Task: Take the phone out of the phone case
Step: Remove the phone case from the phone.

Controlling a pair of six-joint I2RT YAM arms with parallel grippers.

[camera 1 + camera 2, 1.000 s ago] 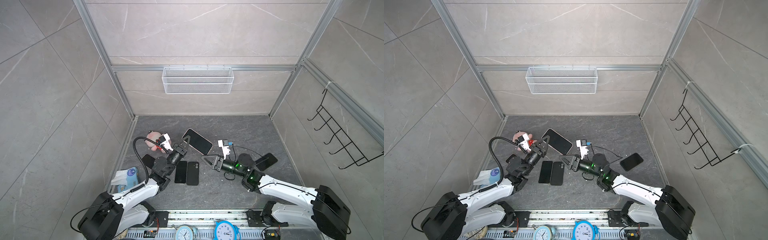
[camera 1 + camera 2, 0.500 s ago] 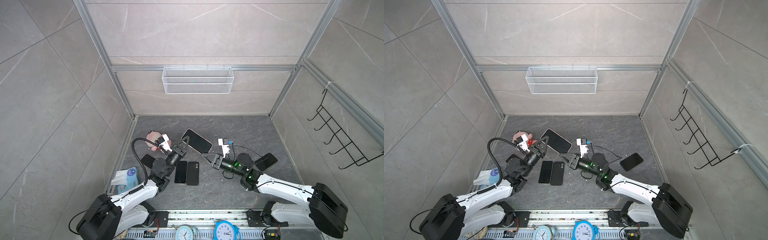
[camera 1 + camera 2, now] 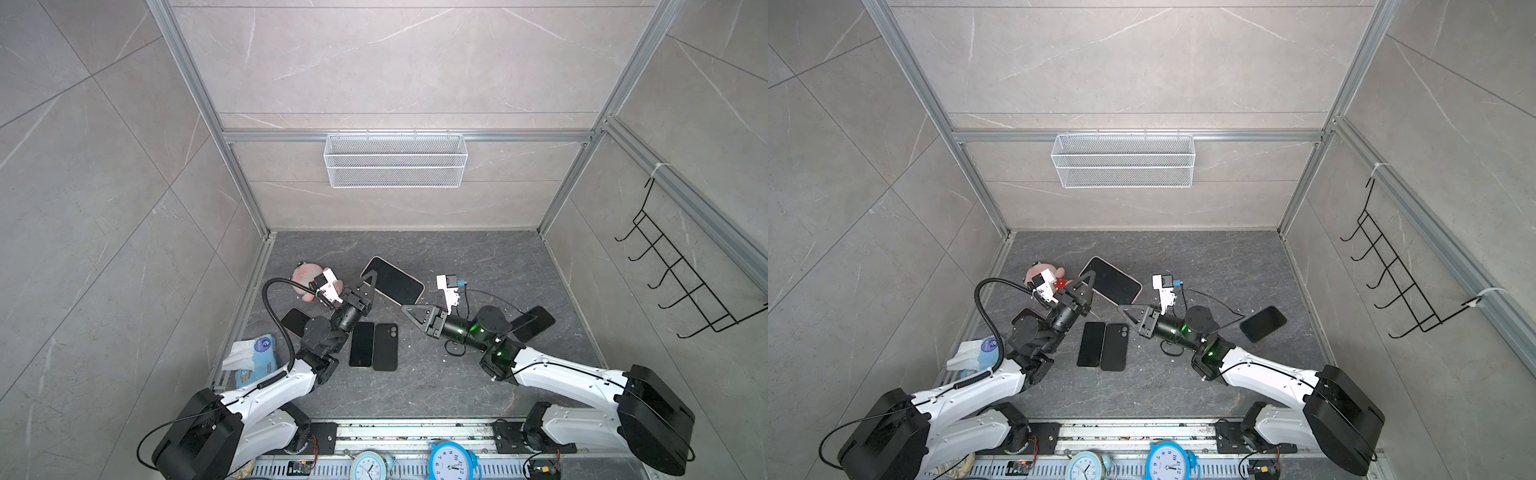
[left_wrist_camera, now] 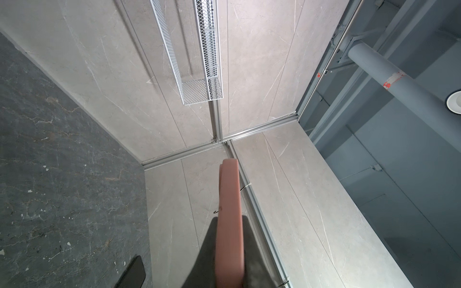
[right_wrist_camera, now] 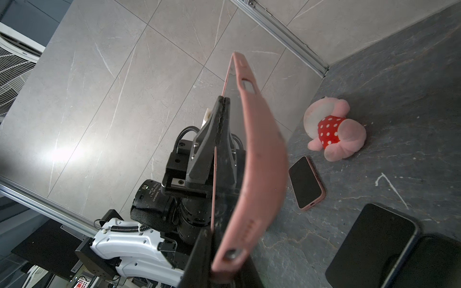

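LEFT TO RIGHT: Your left gripper (image 3: pixel 369 280) is clamped tight on one short end of the phone (image 3: pixel 394 283), holding it clear of the floor (image 3: pixel 457 266) with the screen turned upward. The pink case (image 5: pixel 259 154) sits on the handset along its whole length, so the two are not yet parted.

The phone's long axis runs from that left-hand grip across the middle of the cell toward your right arm, and the next move turns on that line. The free end points straight at the right gripper (image 3: pixel 408 310), the only effector placed to work it.

In the right wrist view, its fingers appear closed on the case's corner at that far end. The corner crowds the lens, though, so treat the pinch as likely rather than certain. Judged from here, the step in hand is peeling the case rim off that corner, pulling away from the left-hand hold.
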